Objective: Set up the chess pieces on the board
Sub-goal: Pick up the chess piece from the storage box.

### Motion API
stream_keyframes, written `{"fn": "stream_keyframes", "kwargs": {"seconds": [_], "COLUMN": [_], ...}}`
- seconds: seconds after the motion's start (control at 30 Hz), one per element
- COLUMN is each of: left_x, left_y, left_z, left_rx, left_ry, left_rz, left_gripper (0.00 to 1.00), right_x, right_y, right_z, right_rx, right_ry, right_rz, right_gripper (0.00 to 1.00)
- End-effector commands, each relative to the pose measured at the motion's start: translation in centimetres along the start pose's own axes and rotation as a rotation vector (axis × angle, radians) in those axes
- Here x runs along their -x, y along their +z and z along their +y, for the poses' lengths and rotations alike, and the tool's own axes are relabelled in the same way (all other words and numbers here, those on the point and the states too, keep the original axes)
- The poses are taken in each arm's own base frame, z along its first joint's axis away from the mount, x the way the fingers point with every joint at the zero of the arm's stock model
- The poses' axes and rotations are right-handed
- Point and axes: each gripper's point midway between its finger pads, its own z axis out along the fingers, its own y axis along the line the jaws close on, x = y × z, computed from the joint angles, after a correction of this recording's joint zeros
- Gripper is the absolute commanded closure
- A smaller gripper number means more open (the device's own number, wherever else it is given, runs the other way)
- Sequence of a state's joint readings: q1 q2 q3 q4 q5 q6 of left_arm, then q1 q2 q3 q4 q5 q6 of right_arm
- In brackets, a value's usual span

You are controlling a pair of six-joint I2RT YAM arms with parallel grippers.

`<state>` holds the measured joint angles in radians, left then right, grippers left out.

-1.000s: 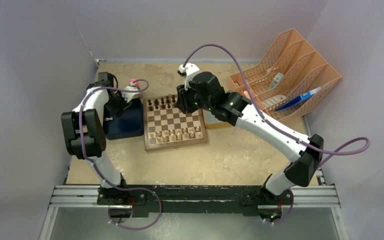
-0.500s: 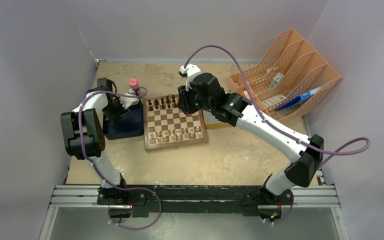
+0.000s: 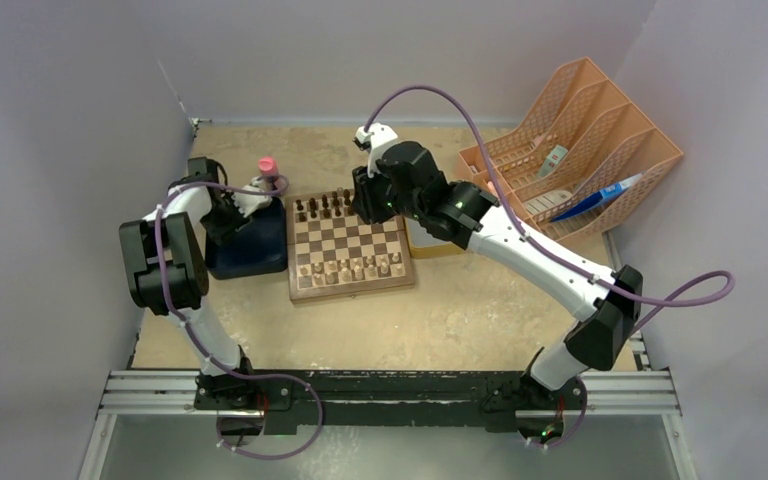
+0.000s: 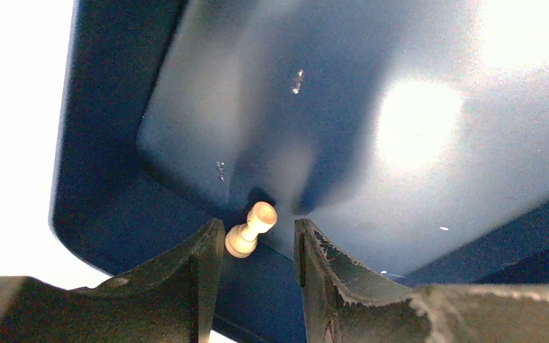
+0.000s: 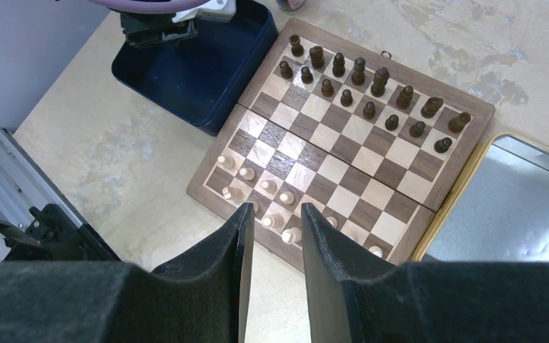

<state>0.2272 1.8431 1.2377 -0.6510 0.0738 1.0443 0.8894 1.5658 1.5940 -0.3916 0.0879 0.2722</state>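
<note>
Black fingers of the left gripper (image 4: 257, 229) stand apart, gripping nothing, on either side of a pale pawn (image 4: 251, 230) that lies near a corner of the dark blue tray (image 4: 100, 179). The right gripper (image 5: 277, 214), narrowly parted and empty, hovers above the board (image 5: 350, 171) at mid-tabletop. Dark pieces (image 5: 358, 70) line the board's far edge and pale pieces (image 5: 266, 186) its near edge.

top view: I look down from above and behind the rig, far enough to take in the whole table (image 3: 460, 310) | left wrist: I hang very close over the blue tray (image 4: 372, 107), facing its floor | right wrist: I look down at the board (image 5: 343, 143) from higher | shared: top and right wrist both show board and blue tray
</note>
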Motion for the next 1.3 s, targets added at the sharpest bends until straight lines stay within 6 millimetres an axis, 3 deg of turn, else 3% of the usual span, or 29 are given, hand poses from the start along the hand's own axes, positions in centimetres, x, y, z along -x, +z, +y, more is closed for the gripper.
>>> {"fn": "stream_keyframes", "kwargs": {"seconds": [0.0, 0.37, 0.7, 0.9, 1.1, 1.27], "left_x": [0.4, -0.1, 3.7, 7.6, 10.0, 13.7], "left_y": [0.4, 0.8, -1.0, -3.9, -7.2, -11.3], "left_z": [1.3, 1.5, 3.1, 3.3, 2.8, 3.1], "left_rx": [0.04, 0.013, 0.005, -0.035, -0.069, -0.057], "left_ry": [0.037, 0.013, -0.087, -0.191, -0.315, -0.449], "left_rz": [-0.021, -0.008, -0.137, -0.279, -0.393, -0.608], "left_gripper": [0.6, 0.66, 0.95, 1.0, 1.0, 1.0], "right_x": [2.2, 1.4, 1.4, 1.1, 0.9, 2.0], "right_y": [-0.2, -0.1, -0.4, -0.4, -0.5, -1.1], "right_z": [0.5, 0.6, 0.6, 0.8, 1.2, 1.4], "right_rx": [0.006, 0.018, 0.022, 0.032, 0.05, 0.067], "right_ry": [-0.005, -0.023, -0.011, 0.01, 0.031, 0.02], "right_rz": [-0.052, -0.027, -0.041, -0.031, -0.028, -0.091], "right_gripper": [0.67, 0.67, 0.67, 0.68, 0.68, 0.68]}}
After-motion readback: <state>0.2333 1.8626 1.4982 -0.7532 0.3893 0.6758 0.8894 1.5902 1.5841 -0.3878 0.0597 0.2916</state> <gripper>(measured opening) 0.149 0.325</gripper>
